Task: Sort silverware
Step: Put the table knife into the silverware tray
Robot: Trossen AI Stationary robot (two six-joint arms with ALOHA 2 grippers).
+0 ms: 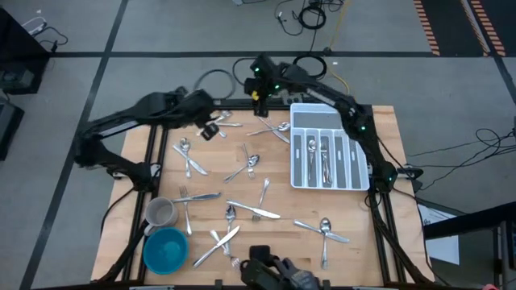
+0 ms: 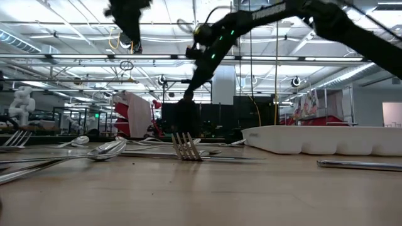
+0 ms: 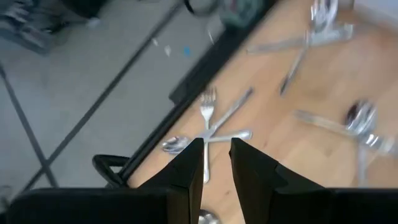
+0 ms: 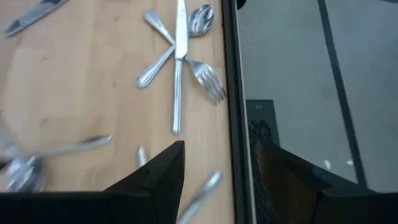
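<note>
**Two claws crowding the far edge of a cluttered table**

Wooden tabletop (image 1: 282, 201) carries the silverware (image 1: 242, 213) scattered across most of its width, while several pieces already lie in the white organiser tray (image 1: 355, 181) on the right side. Both arms reach toward the far edge. The right gripper (image 1: 260, 103) hangs above that edge with its fingers spread and nothing between them. The left gripper (image 1: 211, 129) sits close by, its fingers parted by a narrow gap, also empty.

Risk comes from the pile-ups. Near the far edge a fork (image 4: 208, 79), a knife (image 4: 179, 68) and a spoon (image 4: 200, 18) lie crossed, so closing on one would likely drag or flip another off the table (the edge is right beside them). With the two claws this near each other, a collision is possible if both descend.

From above, the layout and tray show clearly, but not height. The table-level camera supplies that: the right arm's claw (image 2: 185, 116) is well above the surface, while the left one is higher still.
</note>
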